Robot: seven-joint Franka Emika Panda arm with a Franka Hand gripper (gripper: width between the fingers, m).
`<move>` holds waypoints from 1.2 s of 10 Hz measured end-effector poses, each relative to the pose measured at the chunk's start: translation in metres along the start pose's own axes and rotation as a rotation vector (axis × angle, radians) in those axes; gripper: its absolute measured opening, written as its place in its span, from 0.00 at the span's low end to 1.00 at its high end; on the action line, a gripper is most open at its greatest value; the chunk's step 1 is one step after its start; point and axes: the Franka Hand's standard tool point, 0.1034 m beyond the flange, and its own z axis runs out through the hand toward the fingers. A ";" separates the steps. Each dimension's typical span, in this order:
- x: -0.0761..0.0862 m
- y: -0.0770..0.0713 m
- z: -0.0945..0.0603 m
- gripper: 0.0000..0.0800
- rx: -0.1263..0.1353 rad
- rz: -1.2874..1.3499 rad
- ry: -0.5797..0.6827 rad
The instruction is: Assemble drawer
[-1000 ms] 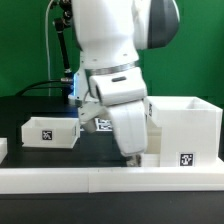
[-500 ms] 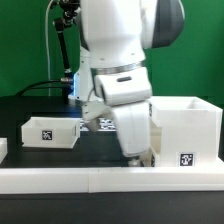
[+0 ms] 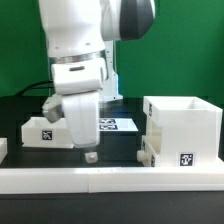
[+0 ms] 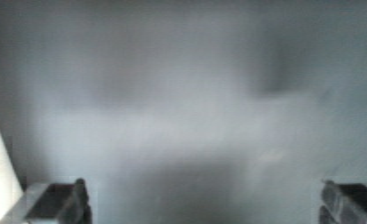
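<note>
A large white open box (image 3: 186,128) with a tag stands at the exterior view's right, a small white piece (image 3: 147,150) against its left side. A smaller white drawer part (image 3: 38,133) with a tag sits at the left, partly hidden behind the arm. My gripper (image 3: 90,154) hangs low over the dark table between them, close to the smaller part and apart from both. In the wrist view the gripper (image 4: 206,205) shows its fingers (image 4: 63,201) wide apart with nothing between them, over a blurred grey surface.
The marker board (image 3: 117,124) lies on the table behind the arm. A long white rail (image 3: 110,179) runs along the front edge. A green wall stands behind.
The arm has swung from beside the large box toward the exterior view's left. The gripper now hangs near the smaller drawer part. The parts have not moved.
</note>
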 end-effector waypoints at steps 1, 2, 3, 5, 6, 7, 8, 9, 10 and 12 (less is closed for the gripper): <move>-0.009 -0.005 -0.005 0.81 -0.008 0.023 -0.004; -0.012 -0.012 -0.011 0.81 -0.015 0.054 -0.011; -0.015 -0.020 -0.017 0.81 -0.031 0.061 -0.020; -0.021 -0.033 -0.017 0.81 -0.034 0.073 -0.026; -0.020 -0.033 -0.017 0.81 -0.034 0.088 -0.026; -0.020 -0.033 -0.016 0.81 -0.034 0.097 -0.025; -0.020 -0.033 -0.016 0.81 -0.034 0.123 -0.024; -0.020 -0.033 -0.016 0.81 -0.034 0.195 -0.022; -0.020 -0.033 -0.016 0.81 -0.035 0.275 -0.021; -0.024 -0.040 -0.015 0.81 -0.040 0.460 -0.014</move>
